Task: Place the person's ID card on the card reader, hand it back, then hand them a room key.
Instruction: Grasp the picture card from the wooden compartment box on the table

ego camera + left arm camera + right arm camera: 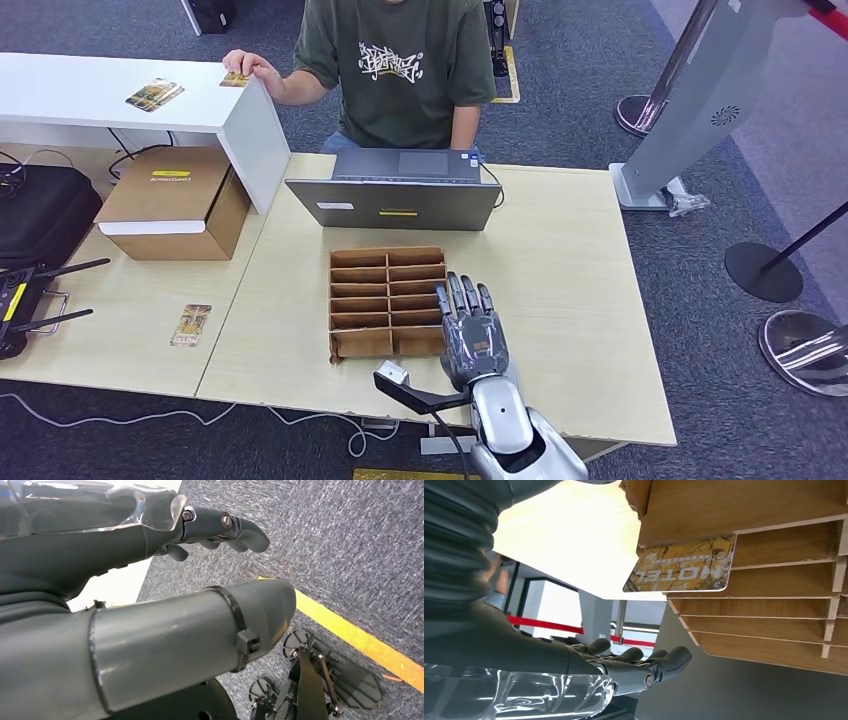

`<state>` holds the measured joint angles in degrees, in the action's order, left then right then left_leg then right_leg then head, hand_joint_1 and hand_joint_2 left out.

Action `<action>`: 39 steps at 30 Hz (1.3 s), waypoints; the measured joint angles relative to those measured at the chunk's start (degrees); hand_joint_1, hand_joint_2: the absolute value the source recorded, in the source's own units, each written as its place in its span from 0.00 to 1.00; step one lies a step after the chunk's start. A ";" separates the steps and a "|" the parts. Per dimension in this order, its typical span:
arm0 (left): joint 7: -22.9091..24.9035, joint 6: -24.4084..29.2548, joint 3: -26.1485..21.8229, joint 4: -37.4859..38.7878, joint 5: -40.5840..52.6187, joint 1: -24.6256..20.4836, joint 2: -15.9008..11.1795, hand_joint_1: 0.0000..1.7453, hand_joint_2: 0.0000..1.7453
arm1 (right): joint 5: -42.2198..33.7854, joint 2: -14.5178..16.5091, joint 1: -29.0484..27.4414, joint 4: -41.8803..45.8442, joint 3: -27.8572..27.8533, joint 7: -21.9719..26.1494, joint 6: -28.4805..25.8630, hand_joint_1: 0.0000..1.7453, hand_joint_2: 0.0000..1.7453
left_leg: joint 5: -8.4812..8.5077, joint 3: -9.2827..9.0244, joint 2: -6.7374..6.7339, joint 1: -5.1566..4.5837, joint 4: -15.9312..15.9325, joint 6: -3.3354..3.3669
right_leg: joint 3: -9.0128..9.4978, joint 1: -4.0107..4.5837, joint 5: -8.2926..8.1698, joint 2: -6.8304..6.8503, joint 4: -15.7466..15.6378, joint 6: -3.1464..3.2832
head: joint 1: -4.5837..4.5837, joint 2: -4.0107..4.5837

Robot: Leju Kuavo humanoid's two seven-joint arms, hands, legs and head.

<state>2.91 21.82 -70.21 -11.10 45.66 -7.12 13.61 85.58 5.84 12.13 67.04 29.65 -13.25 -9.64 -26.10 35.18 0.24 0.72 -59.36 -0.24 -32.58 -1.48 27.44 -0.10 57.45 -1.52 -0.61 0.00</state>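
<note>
Beside the slotted wooden rack (388, 300), flat silver right hand (473, 330), fingers apart.

Hotel key card (683, 565) protruding, seemingly slotted.

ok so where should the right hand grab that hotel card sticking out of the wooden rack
Pinch the hotel card by its free end, the part overhanging the wooden rack, coming in from the rack's open side where the right hand already hovers. The other end sits in a slot between dividers, so sliding it out along the slot looks easiest.
</note>
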 joint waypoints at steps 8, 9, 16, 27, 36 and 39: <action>0.15 -0.07 0.13 0.00 -0.02 0.01 -0.36 0.00 0.00 | 0.01 -1.09 1.44 -1.57 0.87 0.26 -0.39 0.00 1.00 | 0.00 0.00 0.00 0.00 0.00 0.00 | 0.00 0.00 0.00 0.00 0.00 0.00 | -0.01 0.00; 0.18 -0.07 0.13 0.00 -0.03 0.01 -0.38 0.00 0.00 | 0.01 -1.20 1.59 -1.76 0.95 0.33 -0.55 0.00 1.00 | 0.00 0.00 0.00 0.00 0.00 0.00 | 0.00 0.00 0.00 0.00 0.00 0.00 | -0.01 0.00; 0.20 -0.11 0.13 0.00 -0.04 0.03 -0.63 0.00 0.00 | 0.01 -1.74 2.28 -2.95 1.17 0.58 -1.33 0.00 1.00 | 0.00 0.00 0.00 0.00 0.00 0.00 | 0.00 0.00 0.00 0.00 0.00 0.00 | 0.00 0.00; 0.46 -0.19 0.13 0.00 -0.14 0.04 -0.89 0.00 0.00 | 0.01 -2.21 2.75 -3.72 1.50 0.63 -1.33 0.00 1.00 | 0.00 0.00 0.00 0.00 0.00 0.00 | 0.00 0.00 0.00 0.00 0.00 0.00 | 0.00 0.00; 0.48 -0.19 0.13 0.00 -0.17 0.04 -0.89 0.00 0.00 | 0.01 -2.36 2.75 -3.76 1.52 0.62 -1.35 0.00 1.00 | 0.00 0.00 0.00 0.00 0.00 0.00 | 0.00 0.00 0.00 0.00 0.00 0.00 | 0.00 0.00; 0.54 -0.09 0.13 0.00 -0.27 0.04 -0.87 0.00 0.00 | 0.01 -2.38 2.74 -3.74 1.52 0.57 -1.34 0.00 1.00 | 0.00 0.00 0.00 0.00 0.00 0.00 | 0.00 0.00 0.00 0.00 0.00 0.00 | 0.00 0.00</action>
<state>3.44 21.73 -70.07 -11.10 45.39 -7.08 12.73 85.59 3.46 14.87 63.30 31.17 -12.68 -10.98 -26.09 35.17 0.24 0.72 -59.37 -0.24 -32.58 -1.48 27.44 -0.10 57.45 -1.52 -0.61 0.00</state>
